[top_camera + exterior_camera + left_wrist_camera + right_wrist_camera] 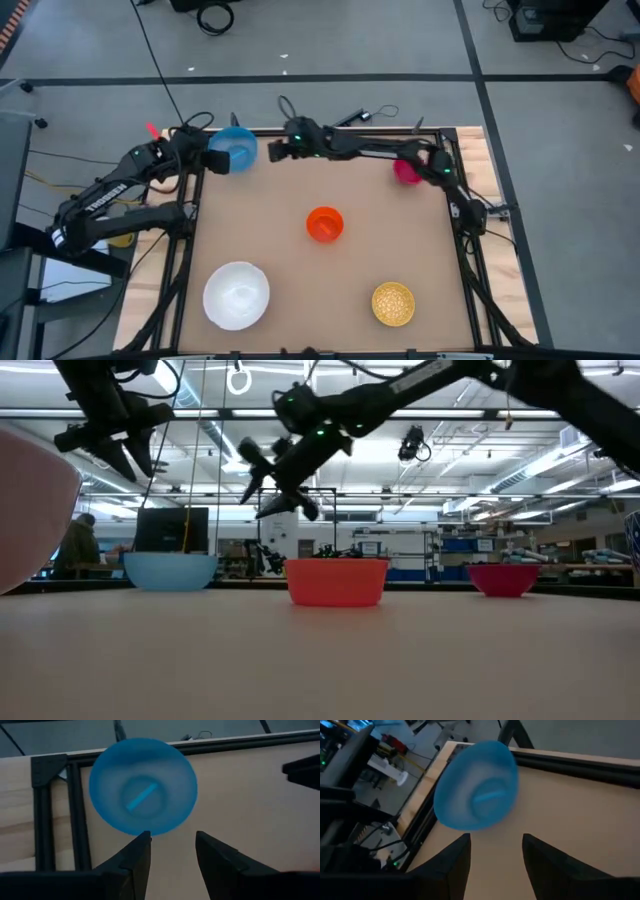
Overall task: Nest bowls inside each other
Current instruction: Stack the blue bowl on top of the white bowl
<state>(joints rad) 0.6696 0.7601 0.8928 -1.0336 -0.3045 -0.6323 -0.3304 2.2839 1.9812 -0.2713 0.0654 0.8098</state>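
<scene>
With fingers spread and holding nothing, the left gripper (200, 150) and right gripper (272, 150) flank the light blue bowl (233, 149) at eleven o'clock on the table (300, 290), orange bowl (324, 223) central, magenta bowl (407, 171) at two, white bowl (237, 294) at seven, gold bowl (393, 303) at five.

Looking past the right tool (492, 851), two dark fingers (451, 865) spread apart, nothing between them. Just ahead: round light blue plastic bowl (476, 785) sitting near the tan desk (570, 815) corner, black frame rail (580, 766) along the edge.
</scene>
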